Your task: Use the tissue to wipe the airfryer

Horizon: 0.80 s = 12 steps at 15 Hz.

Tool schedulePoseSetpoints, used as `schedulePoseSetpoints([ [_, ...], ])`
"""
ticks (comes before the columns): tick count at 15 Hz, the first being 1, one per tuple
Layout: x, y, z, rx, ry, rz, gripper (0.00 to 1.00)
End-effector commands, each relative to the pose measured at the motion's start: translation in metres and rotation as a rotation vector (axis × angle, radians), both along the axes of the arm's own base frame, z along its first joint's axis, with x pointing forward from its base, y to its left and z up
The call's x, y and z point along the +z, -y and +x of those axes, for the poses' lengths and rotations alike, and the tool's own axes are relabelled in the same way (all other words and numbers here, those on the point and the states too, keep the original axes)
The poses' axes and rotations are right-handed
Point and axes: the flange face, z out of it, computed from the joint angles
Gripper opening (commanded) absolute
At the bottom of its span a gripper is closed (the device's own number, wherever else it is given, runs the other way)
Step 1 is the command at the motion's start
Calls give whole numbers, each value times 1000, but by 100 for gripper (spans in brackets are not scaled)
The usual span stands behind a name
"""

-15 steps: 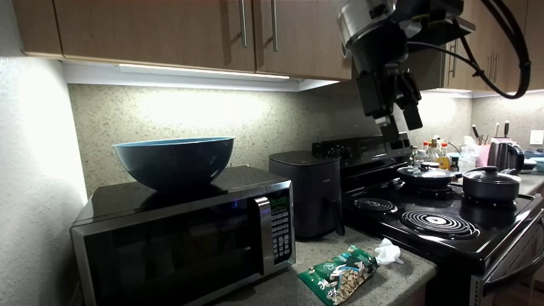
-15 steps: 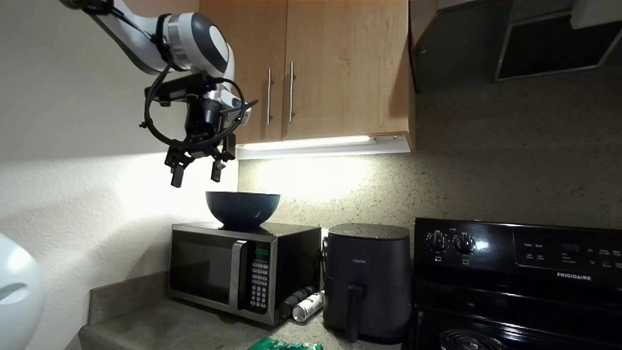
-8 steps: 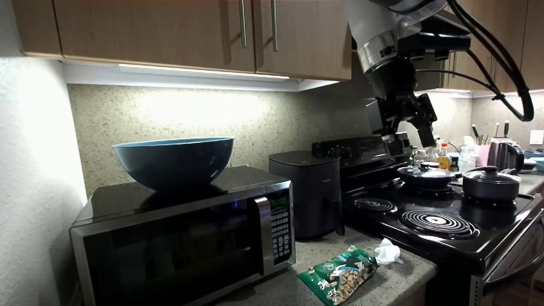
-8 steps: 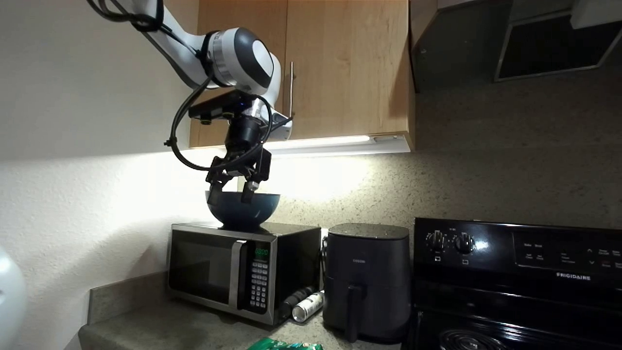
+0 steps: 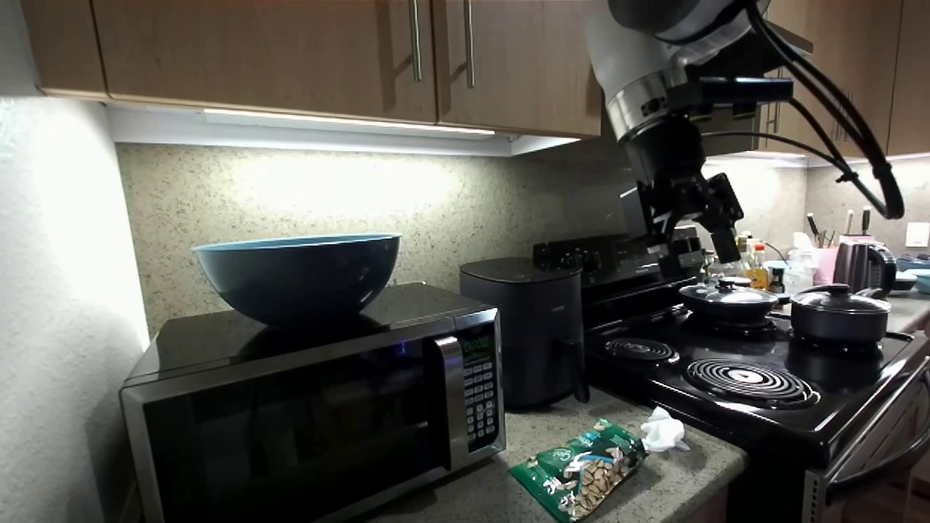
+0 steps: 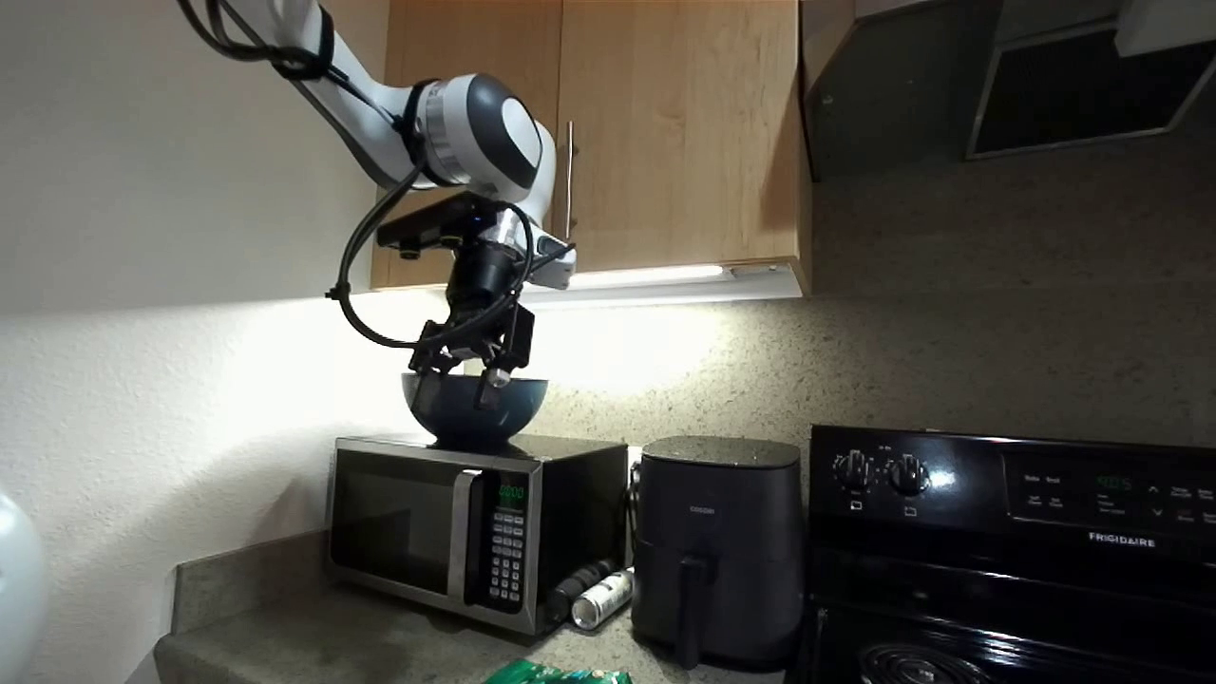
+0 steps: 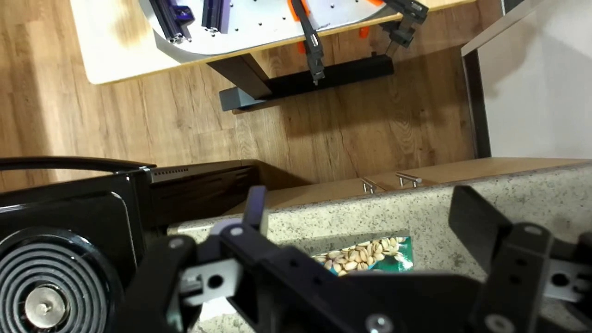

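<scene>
In an exterior view, the tissue (image 5: 662, 432) is spotted on the counter (image 5: 690, 476), crowded by a green packet (image 5: 581, 468), well below the gripper (image 5: 698, 259). In an exterior view, the airfryer (image 6: 717, 560) is flanked by microwave (image 6: 399, 522) and stove (image 6: 950, 513). Wrist view: jaws are spread wide.

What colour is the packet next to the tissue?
The packet is mostly green; clearest in an exterior view.

I'm remoted into a kitchen: Frigidaire coil stove (image 6: 1007, 560), microwave (image 5: 305, 421), airfryer (image 5: 519, 338), wood-grain wall cabinets (image 5: 247, 58), under-cabinet light (image 5: 349, 122), lidded saucepan (image 5: 839, 319), kettle (image 5: 856, 270), bottles (image 5: 759, 272), speckled bench (image 5: 683, 476).
</scene>
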Motion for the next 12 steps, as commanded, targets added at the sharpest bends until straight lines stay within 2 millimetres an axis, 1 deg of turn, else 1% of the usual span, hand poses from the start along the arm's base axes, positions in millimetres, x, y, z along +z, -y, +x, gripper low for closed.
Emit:
schedulePoseSetpoints([
  [1,-49,30,26,-106,-42,-43,100],
  [4,-83,62,41,-179,-82,-63,100],
  [5,-92,70,45,-198,-98,-61,100],
  [6,-80,58,38,-154,-84,-32,100],
  [7,-88,63,40,-165,-102,-30,100],
  [8,-90,65,41,-168,-107,-29,100],
  [12,-84,59,41,-155,-92,-30,100],
])
